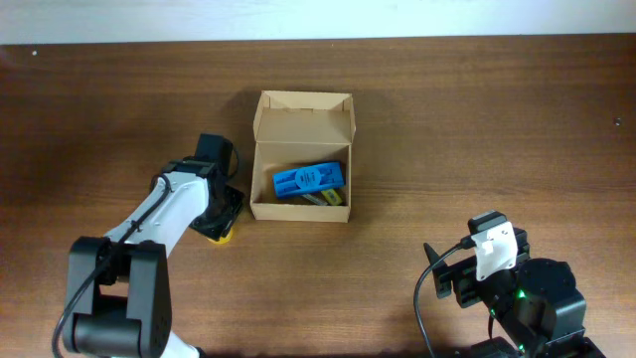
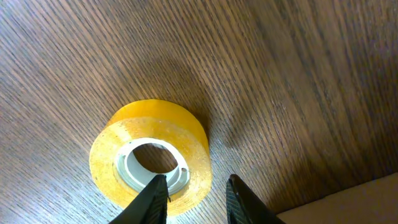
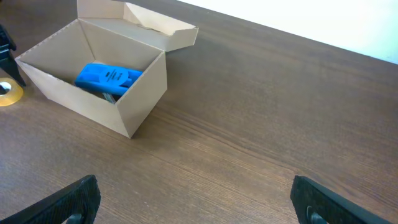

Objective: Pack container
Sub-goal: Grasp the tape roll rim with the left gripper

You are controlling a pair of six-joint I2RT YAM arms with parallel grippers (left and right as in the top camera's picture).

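Observation:
The container is a tan cardboard box with its flap lid open at the back, standing mid-table. A blue plastic item lies inside it on darker pieces. A yellow tape roll lies flat on the table left of the box. My left gripper is open just above it. In the left wrist view its fingers straddle the near wall of the roll, one over the white core and one outside. My right gripper is open and empty at the front right, far from the box.
A corner of the box shows at the lower right of the left wrist view, close to the tape. The tape also shows left of the box in the right wrist view. The right arm's base sits at the front right.

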